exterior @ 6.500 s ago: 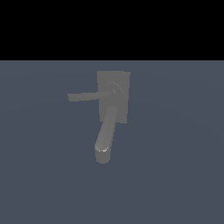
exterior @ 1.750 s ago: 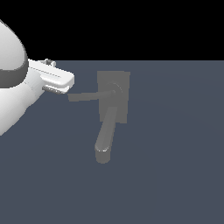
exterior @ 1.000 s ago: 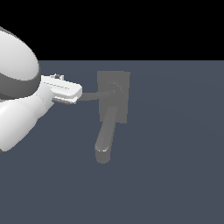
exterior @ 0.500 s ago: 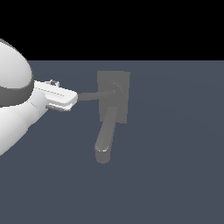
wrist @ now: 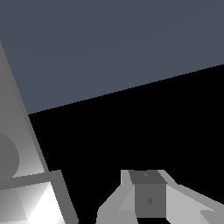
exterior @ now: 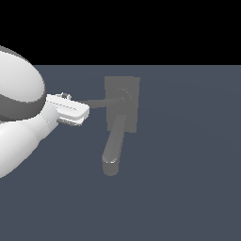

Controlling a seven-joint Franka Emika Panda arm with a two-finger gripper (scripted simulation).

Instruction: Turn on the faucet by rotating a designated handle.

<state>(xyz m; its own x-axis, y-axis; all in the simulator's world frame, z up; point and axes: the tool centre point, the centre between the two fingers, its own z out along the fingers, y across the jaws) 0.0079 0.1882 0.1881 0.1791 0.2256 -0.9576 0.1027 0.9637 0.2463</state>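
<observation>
The dull grey faucet [exterior: 128, 110] has a flat back plate, a round hub [exterior: 123, 97] and a thick spout [exterior: 113, 148] reaching toward the camera. Its handle [exterior: 98, 102], a thin bar, runs from the hub toward the exterior view's left. My white gripper [exterior: 84, 112] sits at the bar's free end, covering the tip. Whether it touches the bar is unclear. The wrist view shows one finger [wrist: 148, 197] beside a bright grey bar and plate of the faucet [wrist: 30, 194]. The finger gap is hidden.
The bulky white arm [exterior: 19, 117] fills the exterior view's left side. A flat dark blue-grey ground [exterior: 188, 179] spreads around the faucet, under a black background.
Over the last second my gripper has sunk a little at the handle's free end. The faucet's spout and plate have not moved; any turn of the handle is too small to tell.
</observation>
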